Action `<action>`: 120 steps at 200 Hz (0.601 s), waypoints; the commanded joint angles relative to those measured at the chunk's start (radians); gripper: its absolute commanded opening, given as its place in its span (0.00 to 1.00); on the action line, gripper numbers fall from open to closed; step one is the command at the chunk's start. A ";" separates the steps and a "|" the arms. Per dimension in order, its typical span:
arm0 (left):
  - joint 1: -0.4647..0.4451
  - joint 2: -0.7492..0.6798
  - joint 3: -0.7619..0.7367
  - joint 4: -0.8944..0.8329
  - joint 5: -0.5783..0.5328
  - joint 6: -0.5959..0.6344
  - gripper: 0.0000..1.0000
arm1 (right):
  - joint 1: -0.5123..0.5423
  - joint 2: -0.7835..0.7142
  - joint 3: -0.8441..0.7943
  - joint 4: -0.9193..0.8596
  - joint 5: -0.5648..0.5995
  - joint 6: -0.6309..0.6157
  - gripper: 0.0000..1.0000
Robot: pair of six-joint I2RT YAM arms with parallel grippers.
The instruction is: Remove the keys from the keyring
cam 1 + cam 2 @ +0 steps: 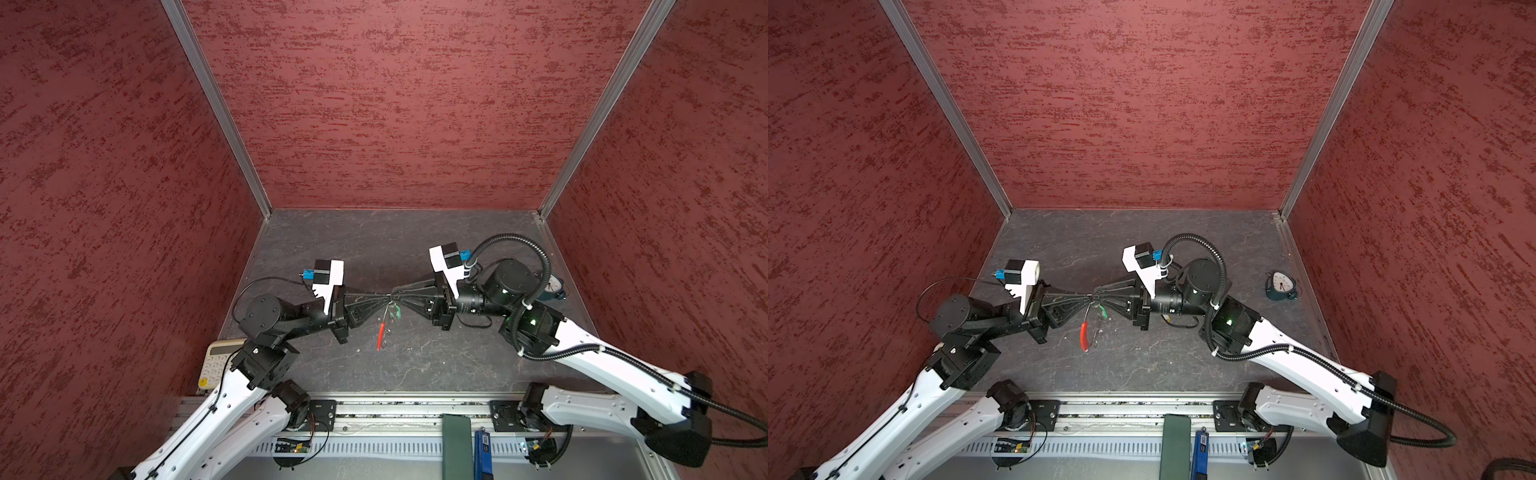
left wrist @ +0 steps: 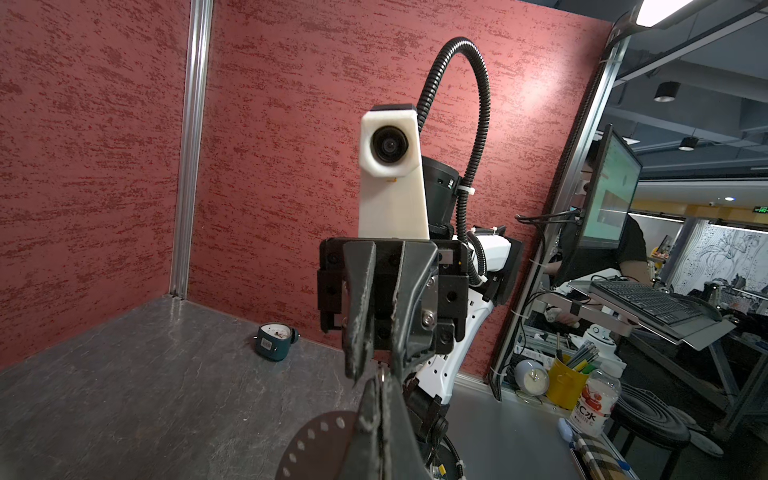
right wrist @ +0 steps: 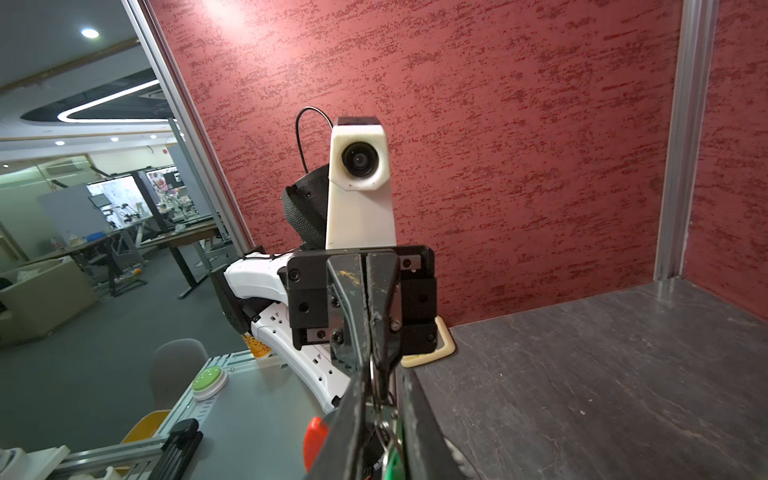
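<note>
Above worktop (image 1: 419, 365), left end effector (image 1: 384, 296) pinches keyring (image 1: 379, 334); right end effector (image 1: 397, 292) narrow, hold unclear. A weak hold could slip off green key (image 1: 1103, 311).

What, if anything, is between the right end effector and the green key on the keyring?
Nothing visible. The right end effector sits right at the green key hanging from the keyring. The left end effector, shut on the keyring, meets it from the opposite side, not in between.

Left end effector (image 3: 371, 359), jaws pressed together, pinches the keyring (image 3: 376, 390); red sleeve (image 3: 312, 440) and green key tag (image 3: 392, 467) sit by the right end effector (image 3: 383, 375).
</note>
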 commanded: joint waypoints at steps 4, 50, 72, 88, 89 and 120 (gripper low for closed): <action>0.001 -0.009 0.010 0.027 -0.010 0.003 0.00 | -0.003 0.012 -0.016 0.059 -0.040 0.030 0.15; 0.005 -0.010 0.010 0.024 -0.019 0.004 0.00 | -0.003 0.021 -0.026 0.069 -0.049 0.038 0.10; 0.006 -0.013 0.010 0.024 -0.020 0.003 0.00 | -0.002 0.021 -0.034 0.073 -0.051 0.041 0.08; 0.006 -0.010 0.011 0.025 -0.022 0.002 0.00 | -0.003 0.023 -0.036 0.076 -0.060 0.043 0.04; 0.006 -0.010 0.010 0.026 -0.022 0.002 0.00 | -0.003 0.023 -0.036 0.077 -0.061 0.042 0.04; 0.006 -0.001 0.020 0.016 -0.020 -0.006 0.00 | -0.003 0.021 -0.027 0.041 -0.055 0.035 0.00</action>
